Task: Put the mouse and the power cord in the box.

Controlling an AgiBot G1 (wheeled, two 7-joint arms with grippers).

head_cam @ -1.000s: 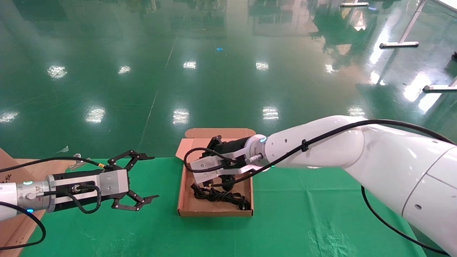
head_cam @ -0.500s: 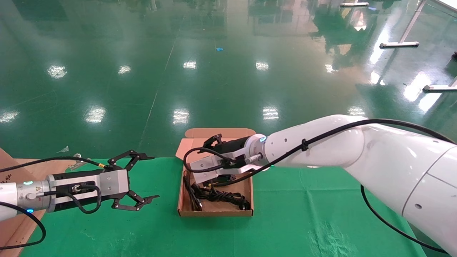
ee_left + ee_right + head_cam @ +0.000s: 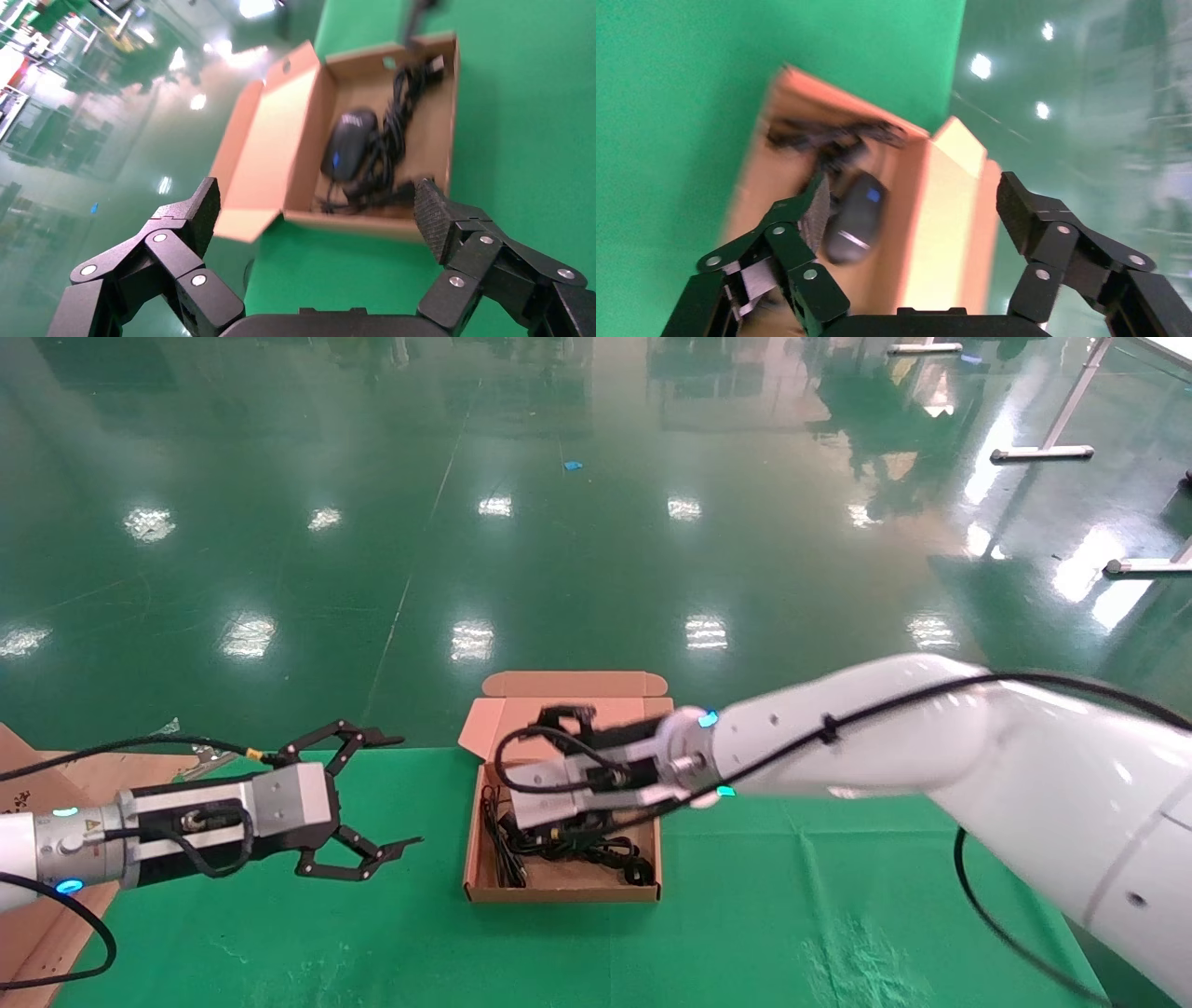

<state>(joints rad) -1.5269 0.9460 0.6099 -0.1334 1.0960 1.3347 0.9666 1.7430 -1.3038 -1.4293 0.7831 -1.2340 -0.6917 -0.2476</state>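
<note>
The box (image 3: 559, 893) stands open on the green cloth, its lid flap (image 3: 573, 684) folded back over the table's far edge. Inside lie the power cord (image 3: 577, 848) (image 3: 397, 119) and the mouse (image 3: 349, 140) (image 3: 857, 217), which touch each other. In the head view the right arm hides the mouse. My right gripper (image 3: 549, 742) (image 3: 914, 200) hovers open over the box's far half, holding nothing. The left gripper (image 3: 400, 792) (image 3: 316, 203) is open and empty above the cloth, left of the box.
A slab of brown cardboard (image 3: 28, 775) sits at the table's left edge, with a small metal piece (image 3: 200, 761) by the far edge. Green cloth (image 3: 819, 905) runs right of the box. Glossy green floor (image 3: 596, 542) lies beyond.
The right gripper has let the mouse go and shifted slightly right over the box. A thin cable now lies along the box's left wall. The left gripper has edged forward.
</note>
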